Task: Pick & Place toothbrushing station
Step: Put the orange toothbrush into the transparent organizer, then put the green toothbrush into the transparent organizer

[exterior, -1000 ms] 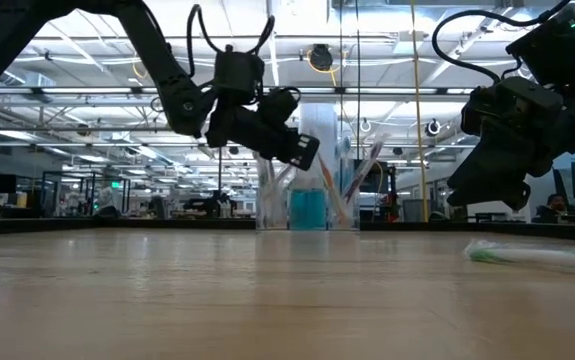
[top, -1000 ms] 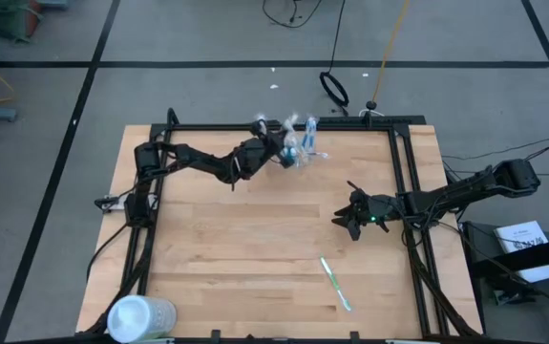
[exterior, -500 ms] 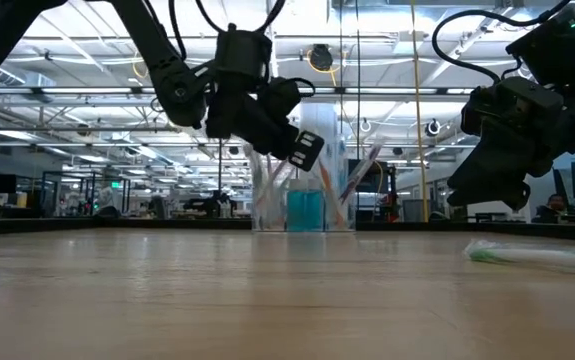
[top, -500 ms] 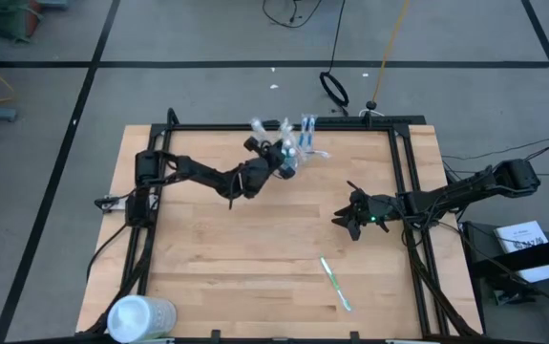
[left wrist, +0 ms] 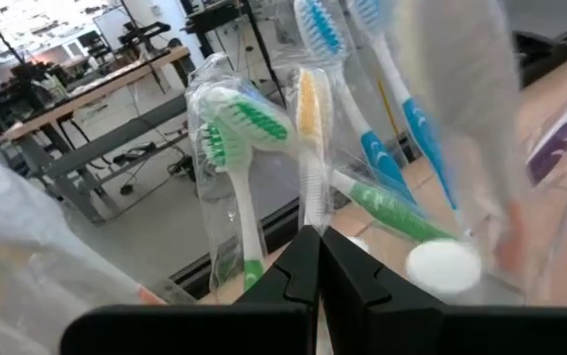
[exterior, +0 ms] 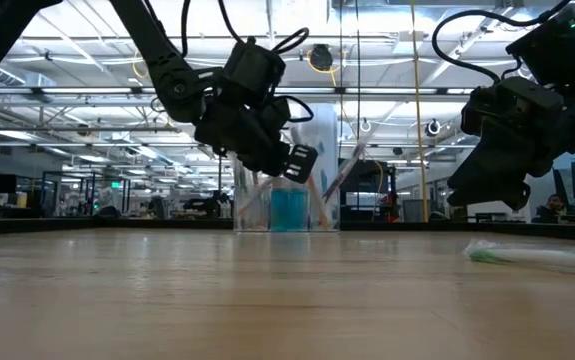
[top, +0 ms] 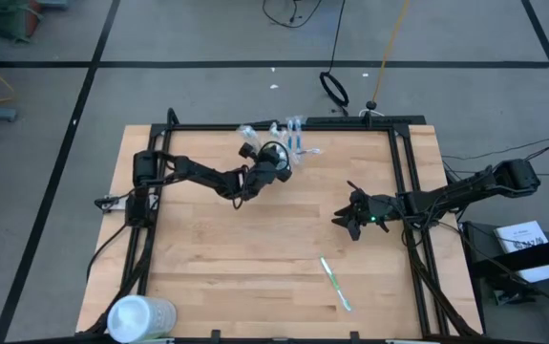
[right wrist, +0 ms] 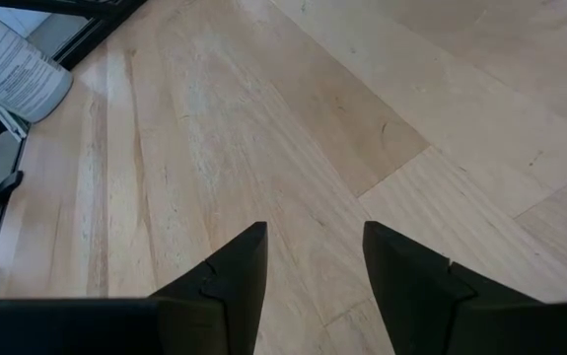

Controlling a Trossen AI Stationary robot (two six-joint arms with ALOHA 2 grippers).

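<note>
The small clear cup (top: 281,145) stands upright near the table's far edge. It holds several wrapped toothbrushes (left wrist: 239,138) and a blue toothpaste tube (exterior: 289,210). It also shows in the low view (exterior: 267,205). My left gripper (top: 274,157) is at the cup's near-left side, shut on a wrapped toothbrush in it; it also shows in its own wrist view (left wrist: 318,251). My right gripper (top: 339,221) hangs open and empty above bare wood at the right, and its own wrist view (right wrist: 313,256) shows the same. My left gripper pinches a wrapped toothbrush in the clear cup, on the cup's near-left side. The fingers (exterior: 300,162) slant down from the table's left. The cup is upright with its base at table level in the low view; whether the base touches the table, I cannot tell.
One wrapped green toothbrush (top: 335,284) lies on the table near the front right; it also shows in the low view (exterior: 537,257). A larger whitish round container (top: 141,317) lies at the near left corner. Black frame rails (top: 403,172) run along the table's sides.
My left gripper has gone toward the table's left edge and turned, taking the cup along. The cup and its brushes have shifted left along the far edge, staying upright with the base at the same height.
</note>
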